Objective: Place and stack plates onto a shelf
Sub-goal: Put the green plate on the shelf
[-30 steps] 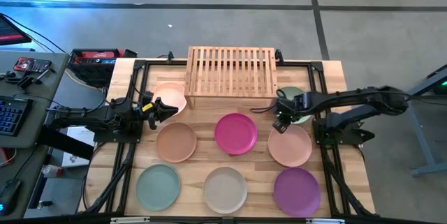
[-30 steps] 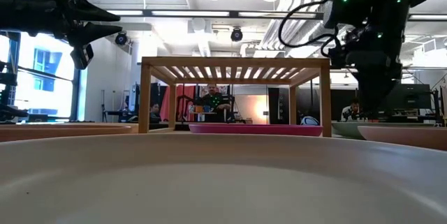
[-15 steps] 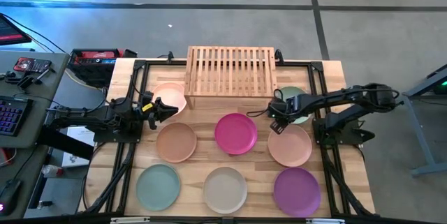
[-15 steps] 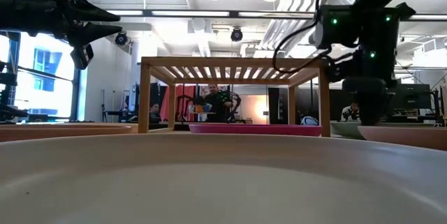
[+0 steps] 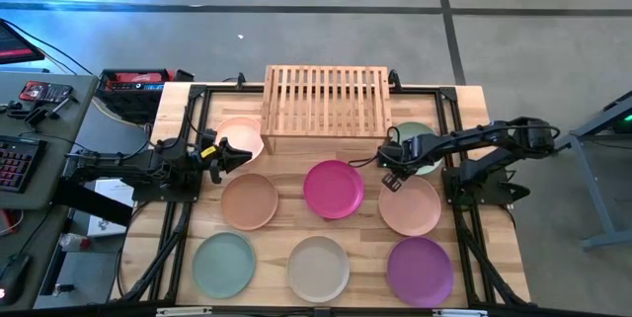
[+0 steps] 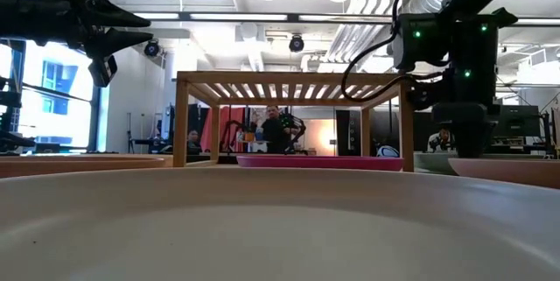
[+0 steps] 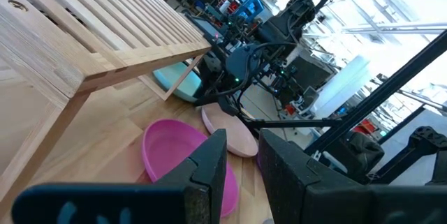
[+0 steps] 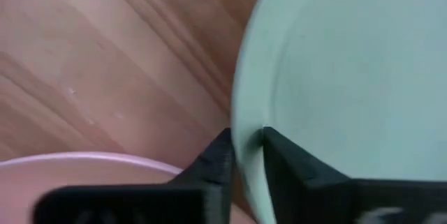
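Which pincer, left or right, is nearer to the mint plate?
Right. The right pincer is at the mint plate, fingers straddling its rim. The left pincer hovers over the pale pink plate, across the table.

high: overhead, straight down | low: table-level, facing room | wrists: close | shared: shelf [image 5: 326, 101], high/low/left wrist

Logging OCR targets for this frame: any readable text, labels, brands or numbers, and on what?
None readable.
Plates, e.g. the magenta plate, and the shelf: plain, no markings.
Red box off the table's left corner: any print too small to read.
Keyboard on the side desk: key legends too small to read.
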Robot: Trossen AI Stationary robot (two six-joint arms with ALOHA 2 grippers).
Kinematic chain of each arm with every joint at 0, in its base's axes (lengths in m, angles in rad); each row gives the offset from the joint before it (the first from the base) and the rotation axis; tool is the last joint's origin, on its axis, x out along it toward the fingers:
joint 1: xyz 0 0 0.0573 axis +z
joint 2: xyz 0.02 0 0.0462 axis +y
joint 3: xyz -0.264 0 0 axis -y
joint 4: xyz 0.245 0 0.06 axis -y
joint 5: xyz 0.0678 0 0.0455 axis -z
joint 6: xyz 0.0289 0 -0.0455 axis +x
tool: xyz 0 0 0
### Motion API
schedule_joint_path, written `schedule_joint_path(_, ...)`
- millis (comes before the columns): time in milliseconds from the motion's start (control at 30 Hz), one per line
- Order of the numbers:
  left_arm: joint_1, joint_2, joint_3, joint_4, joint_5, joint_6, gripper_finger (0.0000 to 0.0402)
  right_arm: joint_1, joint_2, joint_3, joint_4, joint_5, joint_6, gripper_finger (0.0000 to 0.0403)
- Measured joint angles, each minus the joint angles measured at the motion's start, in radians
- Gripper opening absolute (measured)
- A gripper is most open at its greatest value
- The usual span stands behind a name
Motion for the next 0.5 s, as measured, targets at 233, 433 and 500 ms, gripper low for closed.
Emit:
schedule_joint_path(233, 0.0, 0.0, 0.0, 0.0, 0.0, 0.0, 0.0074, 0.0, -0.001, 0.001, -0.021, -0.002, 0.042, 0.0016)
schedule_joint_path(433, 0.0, 0.0, 0.0, 0.0, 0.0, 0.0, 0.0074, 0.0, -0.001, 0.013, -0.056, -0.009, 0.065, 0.0005)
schedule_joint_path(500, 0.0, 0.0, 0.0, 0.0, 0.0, 0.0, 0.0074, 0.0, 0.0, 0.033, -0.078, -0.012, 0.068, 0.0003)
